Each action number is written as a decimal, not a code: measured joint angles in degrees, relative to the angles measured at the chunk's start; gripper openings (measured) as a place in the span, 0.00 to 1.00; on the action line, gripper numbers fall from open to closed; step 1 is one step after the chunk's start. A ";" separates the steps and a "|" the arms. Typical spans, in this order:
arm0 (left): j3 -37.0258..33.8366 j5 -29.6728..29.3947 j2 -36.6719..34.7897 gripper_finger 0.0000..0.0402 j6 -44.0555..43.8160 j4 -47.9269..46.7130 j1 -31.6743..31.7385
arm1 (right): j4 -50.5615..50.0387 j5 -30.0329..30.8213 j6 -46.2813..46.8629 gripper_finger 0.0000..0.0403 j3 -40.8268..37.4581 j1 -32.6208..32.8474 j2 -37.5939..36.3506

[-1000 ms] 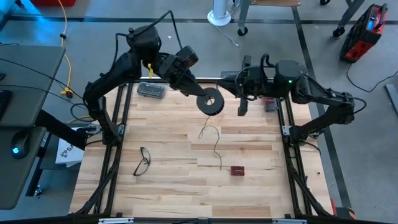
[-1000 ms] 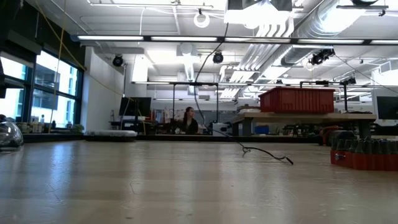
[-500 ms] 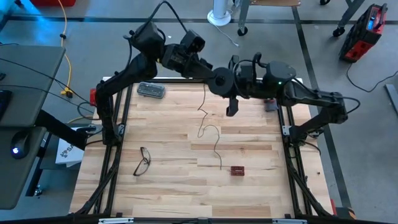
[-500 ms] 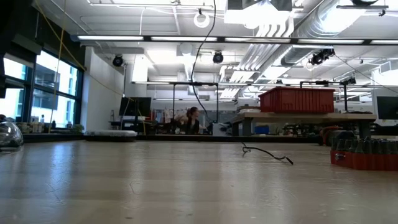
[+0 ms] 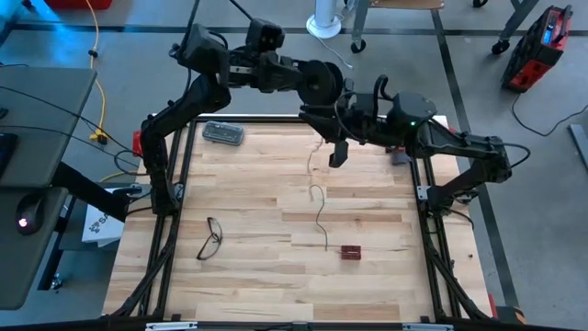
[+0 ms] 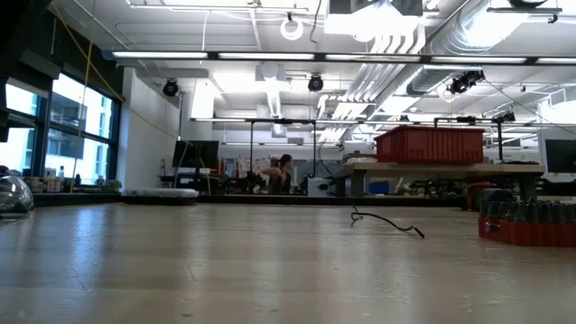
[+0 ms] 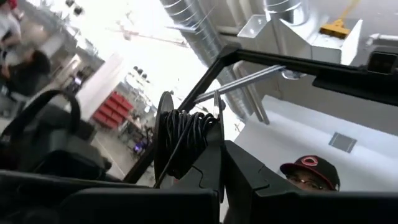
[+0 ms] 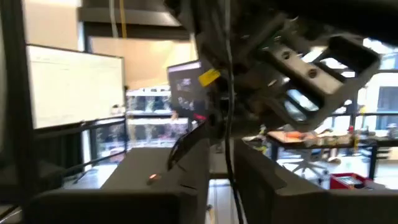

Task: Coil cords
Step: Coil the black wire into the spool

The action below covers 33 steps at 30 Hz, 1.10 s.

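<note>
Your left claw [image 7: 214,158] is clamping the black reel [image 7: 180,140] tight above the table's [image 5: 248,276] far edge; your right claw [image 5: 336,152], slightly parted, is loosely around the wire [image 5: 321,216], which is trailing lengthwise toward the red block [image 5: 351,251].

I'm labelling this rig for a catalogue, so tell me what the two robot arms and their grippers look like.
Both arms are matte black, built of jointed tubular links with chunky housings. The left arm has a black cable looping above its wrist; the right arm shows a small green light. The left gripper and right gripper have dark, flat, angular fingers.
</note>
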 joint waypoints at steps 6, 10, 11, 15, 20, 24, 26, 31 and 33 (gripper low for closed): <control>0.00 -0.28 0.02 0.00 0.95 3.08 -0.01 | 1.15 2.66 -0.23 0.28 0.02 -0.43 1.02; 0.00 -2.02 0.02 0.00 1.88 6.94 0.42 | 1.78 2.70 -0.25 0.30 0.02 -0.44 1.80; 0.00 -2.40 0.02 0.00 1.89 7.99 0.68 | 1.93 2.70 -0.25 0.30 0.02 -0.44 1.88; 0.00 -3.68 0.02 0.00 2.05 9.61 0.87 | 3.05 2.69 0.25 0.26 0.02 -0.37 2.58; 0.00 -5.62 0.02 0.00 4.94 9.65 1.01 | 3.82 3.07 0.93 0.10 0.02 -0.19 3.49; 0.00 -7.87 0.02 0.00 7.47 9.68 1.07 | 5.68 4.08 1.18 0.02 0.02 0.78 4.23; 0.00 -8.36 0.02 0.00 8.12 10.20 1.47 | 6.58 4.58 1.14 0.01 0.02 1.48 4.34; 0.00 -10.55 0.00 0.00 7.98 14.15 2.80 | 7.38 5.05 0.73 0.00 0.02 2.86 4.62; 0.00 -10.87 0.00 0.00 7.92 16.06 3.36 | 7.21 4.51 0.73 0.00 0.02 3.07 4.66</control>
